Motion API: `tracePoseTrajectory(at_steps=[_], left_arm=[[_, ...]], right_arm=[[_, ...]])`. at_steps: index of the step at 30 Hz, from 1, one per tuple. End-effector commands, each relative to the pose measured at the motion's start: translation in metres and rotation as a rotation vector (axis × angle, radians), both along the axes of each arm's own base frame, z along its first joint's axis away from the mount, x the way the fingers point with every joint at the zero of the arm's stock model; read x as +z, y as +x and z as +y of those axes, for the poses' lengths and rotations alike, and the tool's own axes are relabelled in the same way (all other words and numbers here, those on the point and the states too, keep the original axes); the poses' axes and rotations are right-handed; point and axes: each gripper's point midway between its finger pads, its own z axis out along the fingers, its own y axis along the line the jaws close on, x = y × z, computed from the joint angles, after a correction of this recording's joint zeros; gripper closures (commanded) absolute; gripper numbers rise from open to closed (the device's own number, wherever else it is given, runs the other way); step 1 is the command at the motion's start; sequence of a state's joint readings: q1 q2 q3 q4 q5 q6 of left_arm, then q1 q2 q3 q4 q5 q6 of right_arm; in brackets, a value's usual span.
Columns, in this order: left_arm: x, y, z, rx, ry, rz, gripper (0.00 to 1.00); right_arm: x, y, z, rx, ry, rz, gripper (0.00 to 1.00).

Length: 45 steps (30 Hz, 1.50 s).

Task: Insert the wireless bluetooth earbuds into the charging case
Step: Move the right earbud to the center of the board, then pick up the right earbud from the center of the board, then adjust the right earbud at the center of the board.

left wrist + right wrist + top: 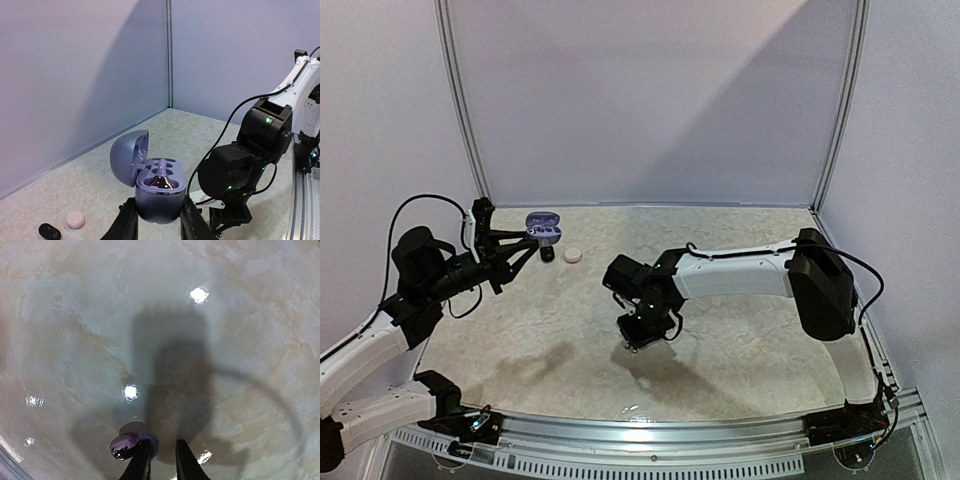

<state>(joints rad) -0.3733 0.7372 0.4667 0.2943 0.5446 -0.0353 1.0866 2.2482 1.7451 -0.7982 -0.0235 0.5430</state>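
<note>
My left gripper [159, 220] is shut on the purple charging case [159, 192], holding it above the table with its lid swung open to the left. A dark glossy earbud [162, 182] sits in the near socket. In the top view the case [542, 229] hangs at the back left in my left gripper [534, 240]. My right gripper [162, 441] points down at the table with a narrow gap between its fingers and nothing in that gap. A glossy dark purple earbud [125, 446] lies on the table just outside the left finger, touching it. From above, my right gripper [642, 335] is mid-table.
A small whitish round piece [573, 255] and a small black piece [548, 254] lie on the table below the case; the left wrist view shows the whitish one [75, 219] and the black one [49, 231]. The right arm [250, 160] stands close to the case. Walls enclose the table.
</note>
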Motion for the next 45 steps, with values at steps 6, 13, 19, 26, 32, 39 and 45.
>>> tracePoseTrajectory(at_steps=[6, 13, 19, 26, 32, 39, 45], left_arm=[[0.001, -0.002, -0.003, -0.011, 0.017, -0.008, 1.0], [0.0, -0.001, -0.004, -0.013, 0.021, -0.008, 1.0], [-0.002, -0.001, -0.004, -0.018, 0.025, -0.004, 1.0], [0.001, -0.002, -0.007, -0.034, 0.02, -0.009, 1.0], [0.016, -0.005, -0.011, -0.066, -0.019, -0.003, 1.0], [0.052, -0.018, -0.018, -0.141, -0.069, -0.093, 1.0], [0.096, -0.043, -0.021, -0.219, -0.038, -0.304, 1.0]], right_arm=[[-0.035, -0.018, -0.024, 0.081, -0.298, 0.038, 0.84], [-0.037, -0.021, -0.024, 0.079, -0.289, 0.027, 0.97], [0.003, 0.002, -0.011, 0.048, -0.219, -0.105, 1.0], [0.073, 0.033, -0.009, -0.002, -0.124, -0.331, 1.0], [0.174, 0.057, -0.009, -0.03, -0.037, -0.643, 1.0], [0.349, 0.04, 0.022, 0.074, 0.186, -1.147, 1.0], [0.431, -0.012, 0.07, 0.308, 0.271, -1.497, 1.0]])
